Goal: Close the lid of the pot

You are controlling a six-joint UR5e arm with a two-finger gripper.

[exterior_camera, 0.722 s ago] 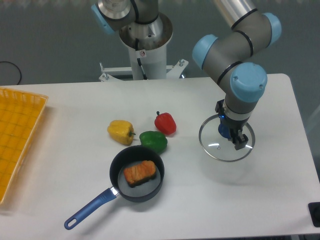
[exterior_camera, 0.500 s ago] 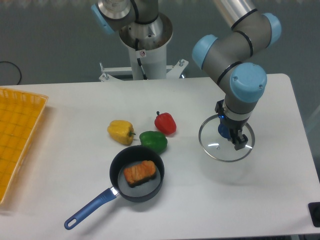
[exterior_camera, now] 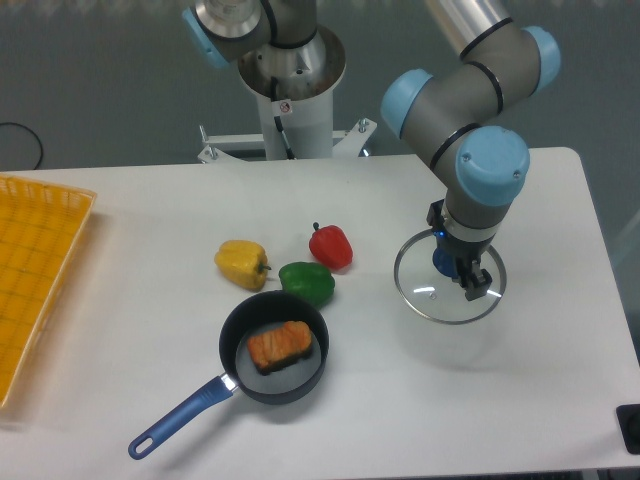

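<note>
With our two-finger gripper (exterior_camera: 455, 272) closed around the blue knob of the round glass lid (exterior_camera: 432, 300), to the right of the small dark saucepan (exterior_camera: 274, 347) with its long blue handle, we should carry it level and centre it before lowering.

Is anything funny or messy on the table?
Nothing is spilled or broken. The only odd bit: the lid is off to the right in the gripper, away from the pot, which sits open with orange food inside.
</note>
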